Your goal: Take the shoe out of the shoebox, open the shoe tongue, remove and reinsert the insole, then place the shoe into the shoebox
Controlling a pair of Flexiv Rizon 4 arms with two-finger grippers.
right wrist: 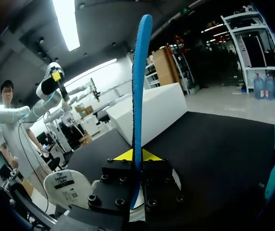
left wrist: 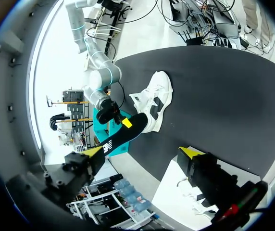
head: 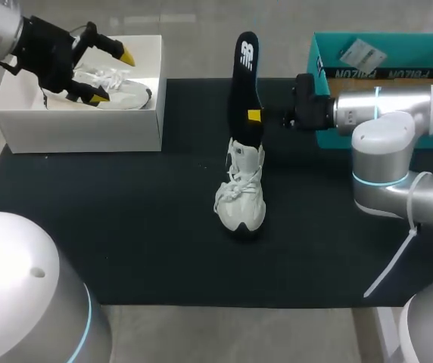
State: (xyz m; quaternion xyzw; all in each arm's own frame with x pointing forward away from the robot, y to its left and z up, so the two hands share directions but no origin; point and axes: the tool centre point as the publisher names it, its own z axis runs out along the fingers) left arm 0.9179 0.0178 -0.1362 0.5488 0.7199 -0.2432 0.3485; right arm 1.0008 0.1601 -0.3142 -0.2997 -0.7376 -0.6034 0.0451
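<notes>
We find a black mat (head: pixel 126 249) covering the table. A white shoe (head: pixel 241 198) stands upright at its middle, toe toward the near edge. The dark insole (head: pixel 245 83) rises on end from the shoe's opening, and the right gripper (head: pixel 256 116) is clamped on it, one finger on each face. The left gripper (head: pixel 110 74) hangs over the white shoebox (head: pixel 80 128) at the far left, jaws apart and holding nothing. A second shoe (head: pixel 118 89) lies inside that box. A teal box (head: pixel 383 45) sits at the far right.
</notes>
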